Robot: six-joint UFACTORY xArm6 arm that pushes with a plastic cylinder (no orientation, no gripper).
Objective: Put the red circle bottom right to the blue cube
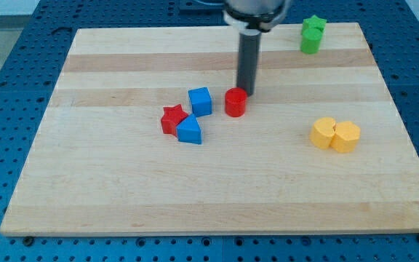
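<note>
The red circle point(235, 102), a short red cylinder, stands on the wooden board just right of the blue cube point(201, 101), with a small gap between them. My tip point(246, 92) is at the red circle's upper right edge, touching or almost touching it. The dark rod rises from there to the view's top.
A red star point(172, 118) and a blue triangular block point(189, 131) sit together below left of the blue cube. Two yellow blocks point(335, 135) lie at the right. Two green blocks point(312, 34) are at the top right. The board point(108, 189) rests on a blue pegboard table.
</note>
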